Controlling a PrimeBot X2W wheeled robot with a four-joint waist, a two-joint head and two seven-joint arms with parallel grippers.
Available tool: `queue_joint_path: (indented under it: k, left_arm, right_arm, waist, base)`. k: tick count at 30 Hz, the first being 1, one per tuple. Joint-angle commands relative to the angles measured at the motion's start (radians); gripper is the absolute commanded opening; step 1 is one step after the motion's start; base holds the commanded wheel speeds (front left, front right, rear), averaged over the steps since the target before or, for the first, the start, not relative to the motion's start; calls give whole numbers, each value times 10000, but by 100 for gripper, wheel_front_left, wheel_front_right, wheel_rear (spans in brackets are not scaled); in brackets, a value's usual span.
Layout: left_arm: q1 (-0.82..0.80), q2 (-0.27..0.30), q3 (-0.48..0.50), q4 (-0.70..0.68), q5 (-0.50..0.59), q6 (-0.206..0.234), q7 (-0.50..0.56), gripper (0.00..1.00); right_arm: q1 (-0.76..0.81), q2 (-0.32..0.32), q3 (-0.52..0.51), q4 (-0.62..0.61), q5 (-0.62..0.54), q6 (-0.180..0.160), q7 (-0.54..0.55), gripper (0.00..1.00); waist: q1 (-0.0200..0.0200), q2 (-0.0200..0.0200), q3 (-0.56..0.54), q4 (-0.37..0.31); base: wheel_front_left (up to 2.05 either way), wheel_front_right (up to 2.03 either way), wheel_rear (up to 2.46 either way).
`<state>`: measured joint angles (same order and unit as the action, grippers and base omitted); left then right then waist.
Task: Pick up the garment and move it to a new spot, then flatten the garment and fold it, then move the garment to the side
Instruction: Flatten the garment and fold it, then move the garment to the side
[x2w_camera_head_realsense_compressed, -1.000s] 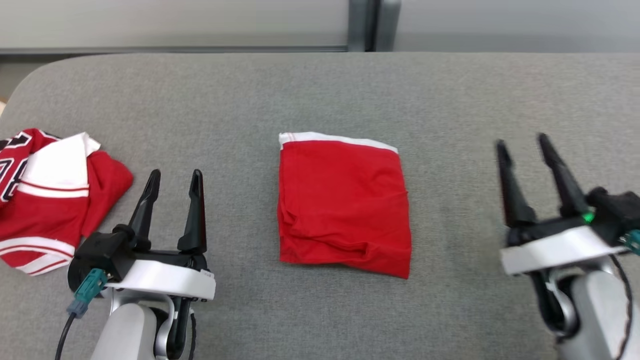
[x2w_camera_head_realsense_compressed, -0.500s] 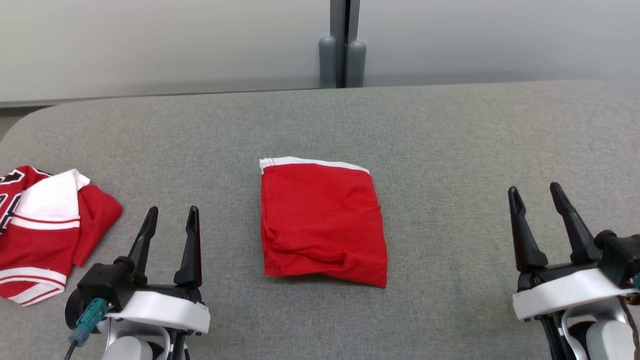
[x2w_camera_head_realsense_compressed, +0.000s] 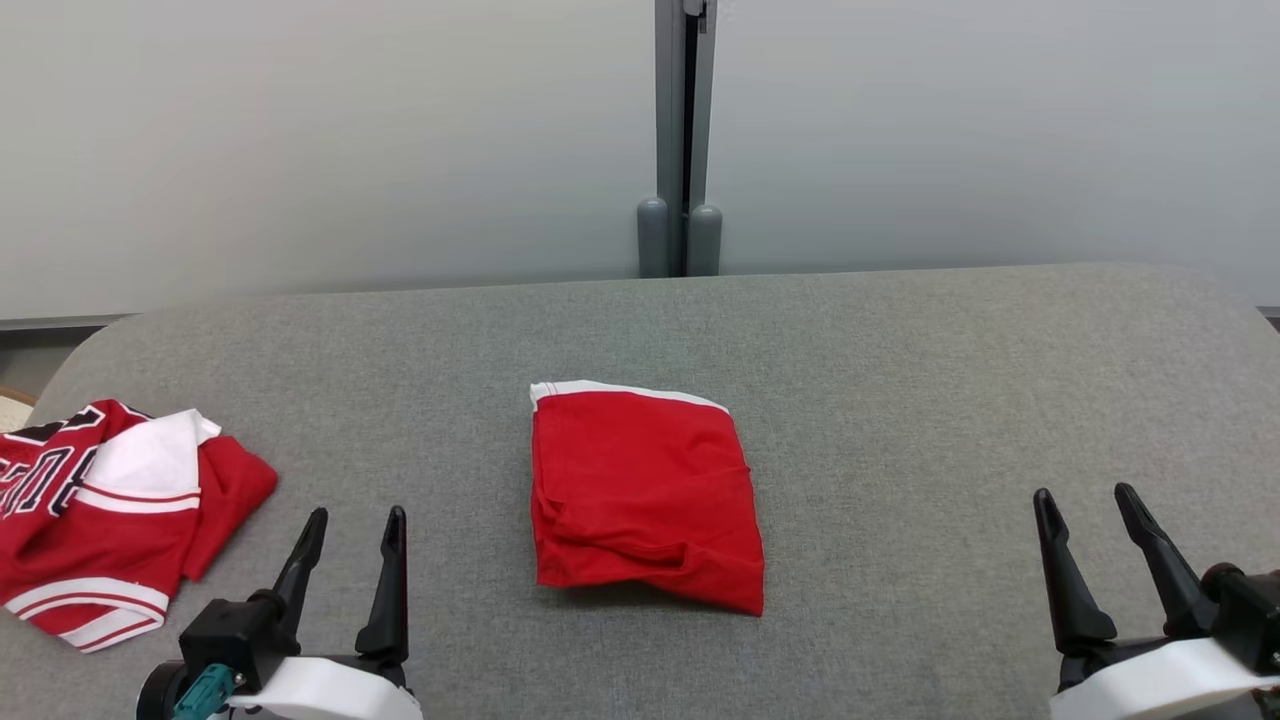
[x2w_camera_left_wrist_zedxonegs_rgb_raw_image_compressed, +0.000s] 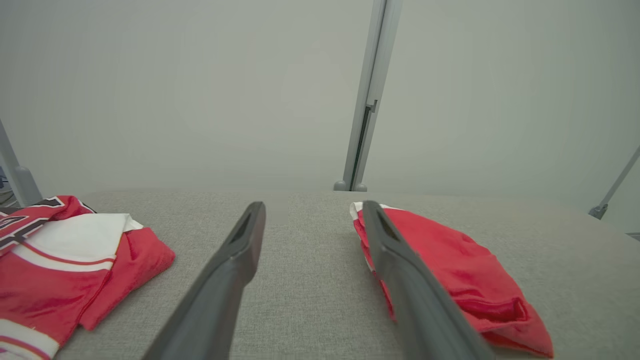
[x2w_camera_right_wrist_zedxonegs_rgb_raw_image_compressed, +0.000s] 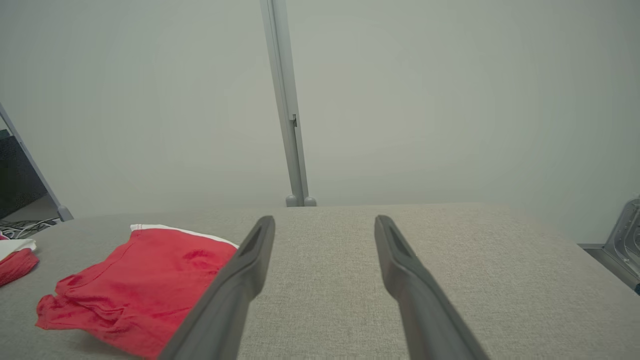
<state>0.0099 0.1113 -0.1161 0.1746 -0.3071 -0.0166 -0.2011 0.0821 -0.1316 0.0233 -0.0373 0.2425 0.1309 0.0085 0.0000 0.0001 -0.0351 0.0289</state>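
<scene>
A red garment (x2w_camera_head_realsense_compressed: 640, 495) with a white band along its far edge lies folded into a rough rectangle in the middle of the grey table (x2w_camera_head_realsense_compressed: 900, 400). It is also seen in the left wrist view as the red garment (x2w_camera_left_wrist_zedxonegs_rgb_raw_image_compressed: 450, 270) and in the right wrist view as the red garment (x2w_camera_right_wrist_zedxonegs_rgb_raw_image_compressed: 145, 280). My left gripper (x2w_camera_head_realsense_compressed: 357, 514) hovers open at the near left, apart from the cloth and holding nothing. At the near right my right gripper (x2w_camera_head_realsense_compressed: 1083, 494) is open and empty too. Each wrist view looks between spread fingers, the left gripper (x2w_camera_left_wrist_zedxonegs_rgb_raw_image_compressed: 313, 205) and the right gripper (x2w_camera_right_wrist_zedxonegs_rgb_raw_image_compressed: 325, 219).
A crumpled red and white jersey (x2w_camera_head_realsense_compressed: 110, 510) with dark lettering lies at the table's left edge, beside my left gripper. A grey post (x2w_camera_head_realsense_compressed: 680, 140) rises against the pale wall behind the table. Bare grey cloth surface stretches right of the folded piece.
The head camera has tilted up, so the whole picture slid down and more wall shows. Both grippers sit lower in view and nearer me relative to the garment. The garment lies as before.
</scene>
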Motion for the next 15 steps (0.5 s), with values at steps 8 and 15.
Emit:
queue_joint_path:
  k: [8, 15]
  left_arm:
    - [217, 180, -17, -201, 12, 140, 141, 100]
    - [94, 212, -39, -226, -72, 175, 119, 100]
  right_arm:
    - [374, 161, -216, -399, -81, -3, 176, 100]
    - [361, 227, -266, -430, -104, -3, 176, 100]
  waist:
    - [0, -1, -78, -62]
    - [0, -1, 19, -22]
  base:
    - [0, 0, 0]
    - [0, 0, 0]
